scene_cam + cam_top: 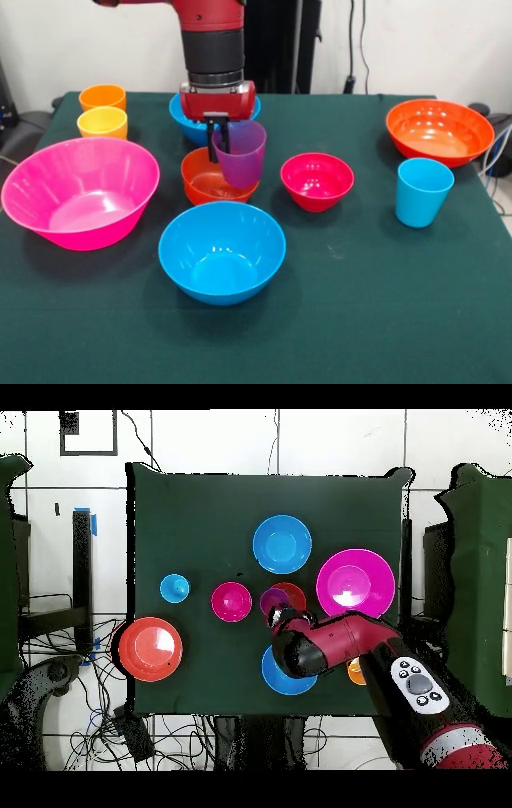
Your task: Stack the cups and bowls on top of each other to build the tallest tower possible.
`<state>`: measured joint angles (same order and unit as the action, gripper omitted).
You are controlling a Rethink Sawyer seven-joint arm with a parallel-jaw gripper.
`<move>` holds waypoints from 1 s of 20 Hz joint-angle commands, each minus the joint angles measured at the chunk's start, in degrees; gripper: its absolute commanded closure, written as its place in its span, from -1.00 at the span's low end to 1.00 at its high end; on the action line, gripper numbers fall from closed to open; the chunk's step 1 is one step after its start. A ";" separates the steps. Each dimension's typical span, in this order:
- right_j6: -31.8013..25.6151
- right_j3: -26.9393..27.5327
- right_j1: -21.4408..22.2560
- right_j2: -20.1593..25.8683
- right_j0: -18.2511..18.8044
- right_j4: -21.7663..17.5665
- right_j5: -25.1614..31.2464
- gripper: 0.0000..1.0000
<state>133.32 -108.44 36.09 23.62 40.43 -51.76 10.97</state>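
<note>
Nearest, low centre, sits one blue bowl (pixel 222 250); a second blue bowl (pixel 190 122) lies behind the arm. Six bowls and four cups show. Mid-frame, fingers (pixel 219 138) grasp the purple cup's (pixel 241 154) rim above the small orange bowl (pixel 214 178).

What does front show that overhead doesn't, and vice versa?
Front only: the end effector shut on the purple cup's rim, holding it over the small orange bowl; the yellow cup, hidden overhead by the arm.

Overhead only: most of the floor and cables around the table.

Both: pink bowl, near blue bowl, magenta-red bowl, orange-red bowl, light blue cup.
</note>
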 commanded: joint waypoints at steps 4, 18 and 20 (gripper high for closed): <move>-10.40 3.36 0.34 3.47 2.43 -2.17 5.96 1.00; -7.38 3.96 -1.53 2.56 1.50 -3.95 4.86 1.00; -5.03 4.90 -3.83 0.86 0.13 -5.09 2.81 1.00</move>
<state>133.32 -107.88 36.86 24.57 44.63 -51.78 12.52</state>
